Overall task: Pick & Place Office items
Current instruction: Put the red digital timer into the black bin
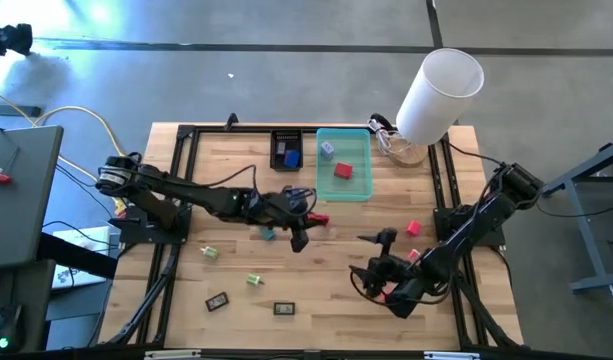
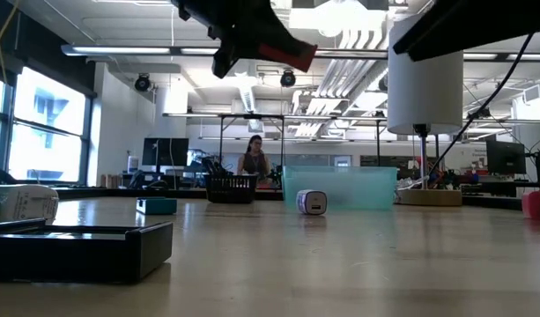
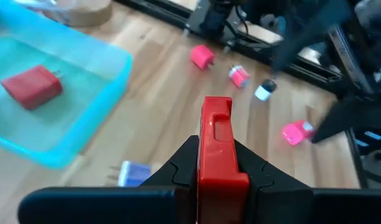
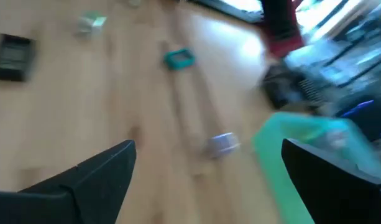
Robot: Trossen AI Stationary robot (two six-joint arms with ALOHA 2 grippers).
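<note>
While the left gripper [image 3: 216, 177] hangs above mid-table, its fingers are pinched on a red stapler-like piece [image 3: 217, 146], which sticks out ahead of the fingertips, clear of the wood. Just beyond and to one side of it sits the teal tray [image 1: 358, 190], holding a red block [image 1: 342, 171] and a small pale piece [image 1: 327, 149]. A purple-and-white piece [image 3: 132, 173] lies on the wood just below the gripper. Farther out, pink pieces [image 3: 202, 56] lie scattered near the right gripper [image 1: 378, 252], whose fingers are spread wide with nothing between them.
</note>
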